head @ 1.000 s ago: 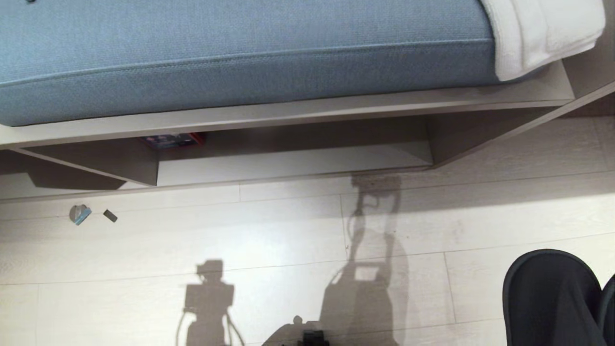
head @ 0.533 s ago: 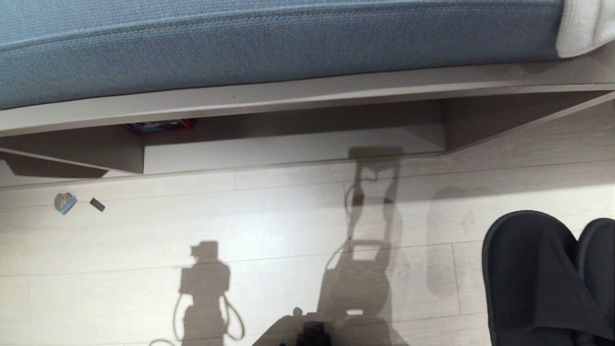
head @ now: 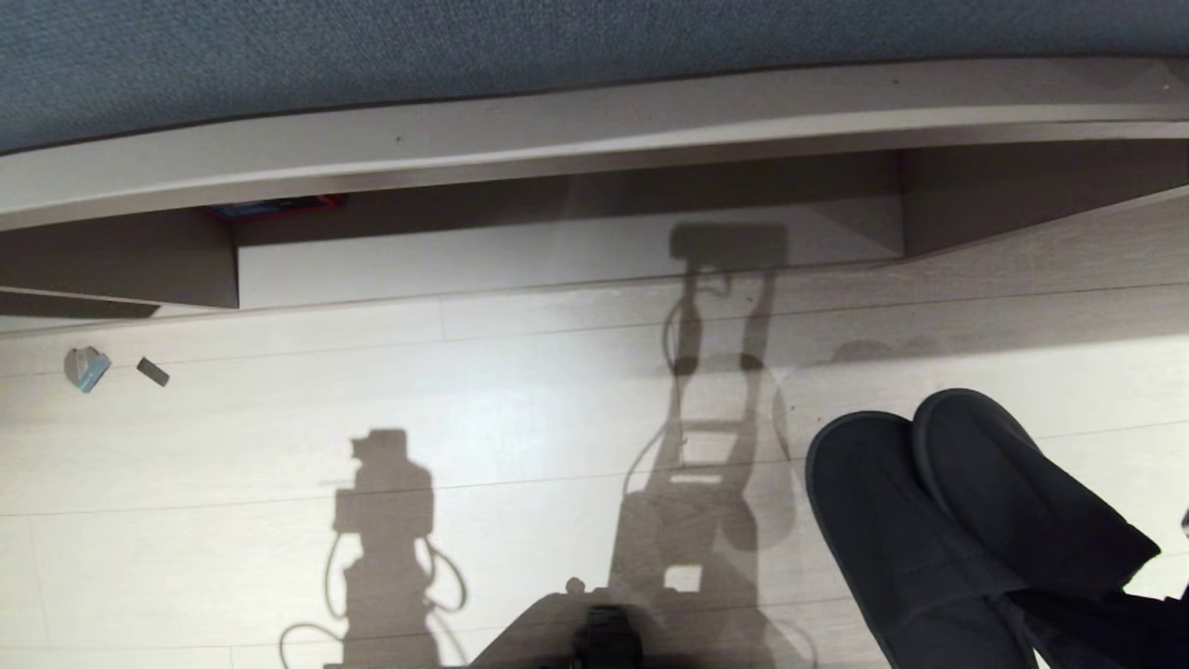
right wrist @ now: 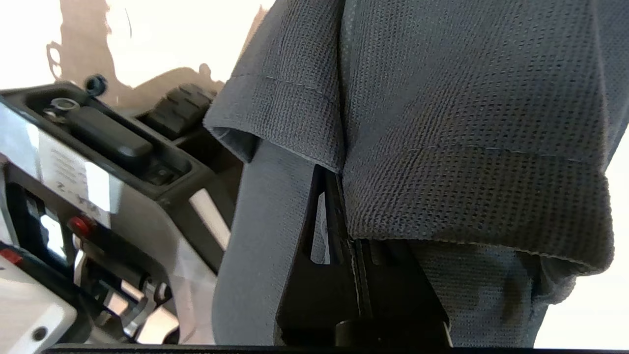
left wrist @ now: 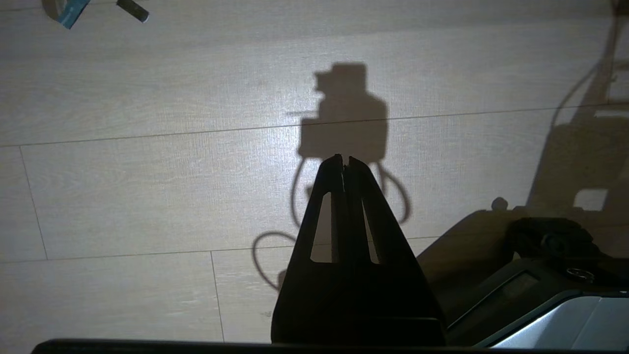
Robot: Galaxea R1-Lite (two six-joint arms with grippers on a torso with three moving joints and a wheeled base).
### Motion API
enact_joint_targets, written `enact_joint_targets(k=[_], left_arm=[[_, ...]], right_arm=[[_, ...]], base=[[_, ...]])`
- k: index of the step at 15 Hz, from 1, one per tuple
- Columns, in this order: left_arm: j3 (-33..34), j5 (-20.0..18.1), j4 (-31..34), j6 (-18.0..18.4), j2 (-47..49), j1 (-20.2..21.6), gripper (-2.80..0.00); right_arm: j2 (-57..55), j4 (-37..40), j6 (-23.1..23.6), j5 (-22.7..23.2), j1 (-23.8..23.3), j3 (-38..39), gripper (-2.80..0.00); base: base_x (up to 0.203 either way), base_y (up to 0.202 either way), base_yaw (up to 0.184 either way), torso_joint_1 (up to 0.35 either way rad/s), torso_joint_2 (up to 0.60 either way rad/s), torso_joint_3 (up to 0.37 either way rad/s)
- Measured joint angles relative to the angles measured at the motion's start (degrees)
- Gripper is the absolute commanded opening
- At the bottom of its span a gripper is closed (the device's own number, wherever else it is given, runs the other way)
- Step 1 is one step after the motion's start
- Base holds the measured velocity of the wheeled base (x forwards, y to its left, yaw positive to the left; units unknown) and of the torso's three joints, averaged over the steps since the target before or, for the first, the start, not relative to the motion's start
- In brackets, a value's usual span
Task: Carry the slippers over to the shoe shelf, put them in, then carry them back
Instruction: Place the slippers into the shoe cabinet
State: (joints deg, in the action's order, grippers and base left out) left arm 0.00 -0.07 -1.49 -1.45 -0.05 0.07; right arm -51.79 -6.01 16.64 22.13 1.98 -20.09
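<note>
Pale plank floor [head: 520, 409], shoe shelf [head: 557, 265] half shadowed, right claw [right wrist: 339, 196] pinching slippers [head: 938, 520] cut off at frame edge, left claw [left wrist: 344, 160] pressed together.

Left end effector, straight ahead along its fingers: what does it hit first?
Judging by the left wrist view, the shut, empty left end effector points down at the bare wooden floor. Nothing lies between them, so the floor likely comes first, though depth is hard to read. The small blue scrap sits well off that line.

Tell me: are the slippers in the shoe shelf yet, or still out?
Out. The slippers hang over the floor, short of the shoe shelf, pinched in the shut right end effector. The visible shelf board is bare.
</note>
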Motion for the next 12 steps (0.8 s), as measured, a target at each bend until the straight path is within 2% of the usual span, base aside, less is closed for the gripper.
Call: enact_joint_targets(k=[4, 6, 9, 12], left_arm=[[0.0, 0.0, 0.0, 0.0, 0.0, 0.0, -2.80], [0.0, 0.0, 0.0, 0.1, 0.0, 0.0, -2.80], [0.0, 0.0, 0.0, 0.2, 0.0, 0.0, -2.80], [0.0, 0.0, 0.0, 0.3, 0.0, 0.0, -2.80]], right_arm=[[-10.1, -12.1, -1.5, -1.3, 1.3, -0.7, -2.80], [-12.9, -16.0, -3.3, -3.0, 5.4, -1.5, -2.80], [-15.2, -16.7, -6.5, -10.1, 13.3, -4.4, -2.80], [-16.0, -20.5, -9.5, -17.5, 15.1, -7.9, -2.80]], base=[[0.000, 0.000, 0.000, 0.002, 0.00, -0.192], [0.000, 0.000, 0.000, 0.005, 0.00, -0.197], [0.000, 0.000, 0.000, 0.001, 0.00, -0.165], [0.000, 0.000, 0.000, 0.000, 0.00, -0.024]])
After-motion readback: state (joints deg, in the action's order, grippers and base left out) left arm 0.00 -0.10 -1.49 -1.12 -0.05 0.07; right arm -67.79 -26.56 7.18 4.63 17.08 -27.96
